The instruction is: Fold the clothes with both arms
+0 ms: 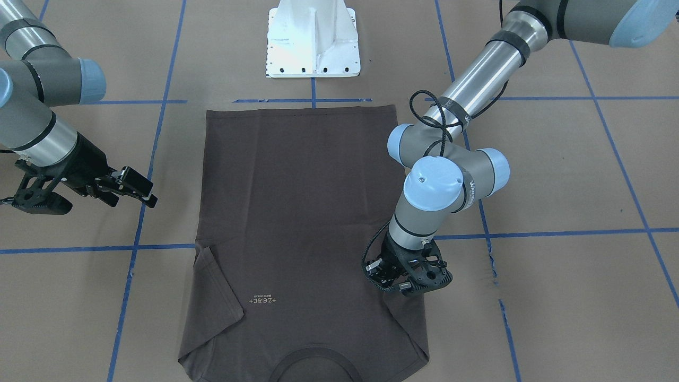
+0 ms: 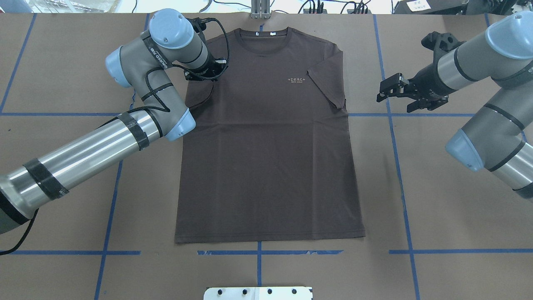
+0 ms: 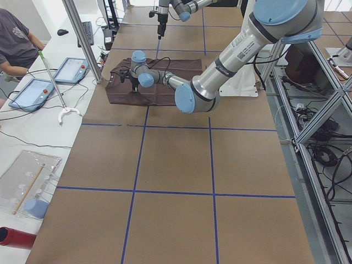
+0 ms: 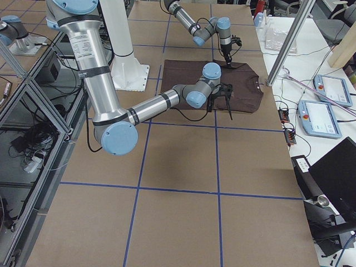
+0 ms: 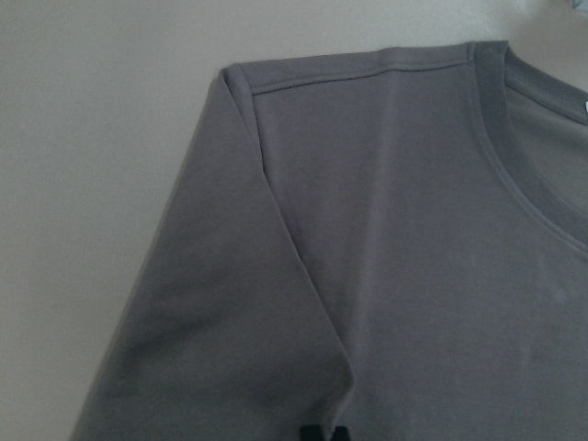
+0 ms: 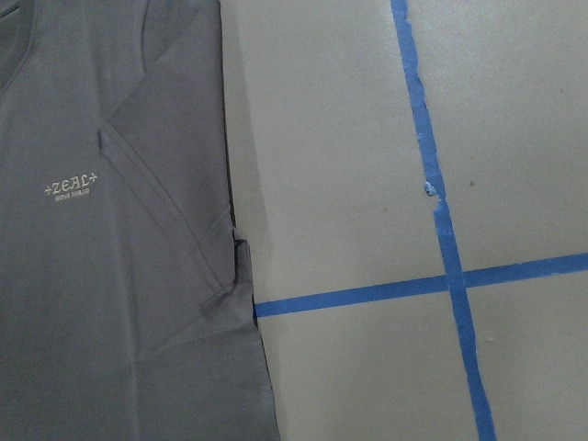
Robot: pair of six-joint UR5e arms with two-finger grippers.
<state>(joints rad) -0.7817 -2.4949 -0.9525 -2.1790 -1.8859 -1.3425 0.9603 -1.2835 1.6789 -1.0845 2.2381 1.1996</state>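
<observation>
One table (image 2: 437,216), covered in flat matte brown paper and ruled into big squares by blue tape lines (image 2: 399,175), with bare paper on every side of the garment

Two jointed robot arms of smooth grey and silver tube with rounded light blue caps: the left arm (image 2: 104,146) reaches across to the shirt's shoulder on its own side, and the right arm (image 2: 479,71) hangs over bare paper, apart from the cloth

One dark brown-grey T-shirt (image 2: 266,166) of soft plain knit lies flat and face up in the middle of the table, with its collar away from the robot and its straight hem just short of a tape line near the one white metal pedestal base (image 1: 313,42)

Two black grippers: the left gripper (image 1: 400,284) points down at the shirt's shoulder edge, and its jaws are closed; the right gripper (image 2: 381,92) has its fingers spread wide and holds nothing

Two short sleeves, both turned in over the body, so the outline is nearly a rectangle: one (image 2: 329,83) on the robot's right, one (image 5: 211,303) under the left wrist camera

One ribbed round collar (image 2: 260,43)

One small pale "+ZEAL+" print (image 6: 72,184)

One tiny white neck label (image 2: 272,33)
</observation>
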